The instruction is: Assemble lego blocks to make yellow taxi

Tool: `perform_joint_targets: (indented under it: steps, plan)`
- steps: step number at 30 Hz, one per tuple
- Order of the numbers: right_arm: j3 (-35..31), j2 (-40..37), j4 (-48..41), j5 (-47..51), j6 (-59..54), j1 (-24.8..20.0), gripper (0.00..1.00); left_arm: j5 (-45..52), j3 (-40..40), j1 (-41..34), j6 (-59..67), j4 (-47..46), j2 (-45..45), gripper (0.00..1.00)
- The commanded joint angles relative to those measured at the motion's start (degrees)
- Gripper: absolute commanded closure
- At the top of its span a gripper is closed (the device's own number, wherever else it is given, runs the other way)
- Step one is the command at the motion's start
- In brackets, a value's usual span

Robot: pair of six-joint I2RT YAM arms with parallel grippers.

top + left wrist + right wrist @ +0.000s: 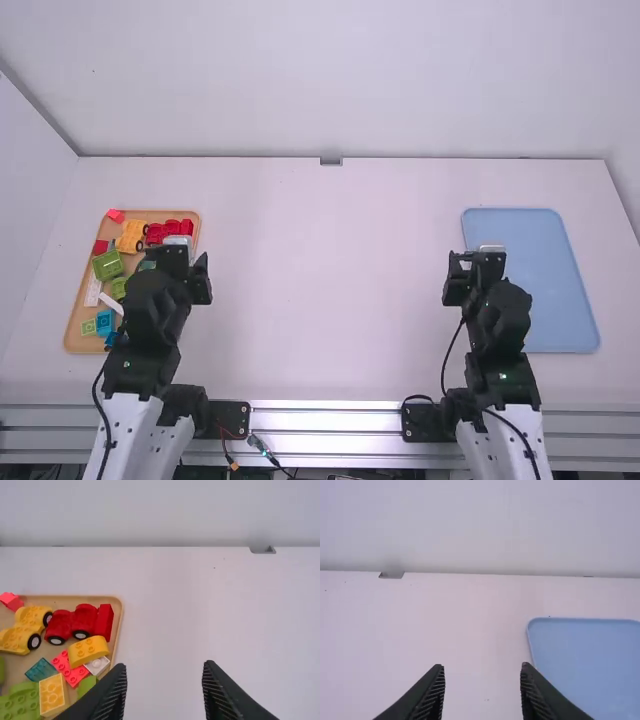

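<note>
Two grippers face away from their bases in the high view. The left gripper [182, 262] is positioned at the right portion of a tan tray [74, 340]. The yellow wheeled base [130, 234] sits in this tray, ahead and to the left of the left gripper; a red wheeled base [163, 233] sits nearer, just ahead. A green open-sided block [107, 265] lies to its left, and a blue studded block [105, 322] lies behind and to the left, beside the arm. The right gripper [477, 268] is positioned at the left side of a blue tray [560, 300], which extends to its right.

Left wrist view: the fingers are ribbed, black and set wide apart. The tan tray has a rounded corner and a raised rim, and lies to the left of the left gripper. Its contents include the yellow wheeled base, with round studs, black tires and pale hubs, and the red wheeled base with a red block [104, 621] at its end. Nearer the fingers are an arched yellow block [88, 651], a white block [97, 665] and a translucent teal block [41, 670].

Right wrist view: the fingers are wide apart. The blue tray is smooth, with a rounded corner and a thin rim.
</note>
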Motion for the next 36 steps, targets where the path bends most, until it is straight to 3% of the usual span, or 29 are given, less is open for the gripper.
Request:
perform_joint_targets:
  steps: [1,9,24,36]
  plan:
    - [4.49,3.48,-0.20,0.19,-0.53,0.59,0.54,-1.10,4.35,1.05,-0.68,-1.11,3.46,0.54]
    - [13.67,15.26,-2.61,0.40,-1.68,1.20,0.38,-3.94,15.57,4.44,-3.78,-6.57,16.28,0.38]
    - [27.99,33.63,-7.13,-0.74,-3.44,2.17,0.13,1.46,33.12,15.54,-4.48,-16.35,40.96,0.13]
    - [34.25,41.67,-9.03,-2.01,-4.25,2.61,0.02,1.34,64.04,23.52,1.28,-37.93,66.72,0.02]
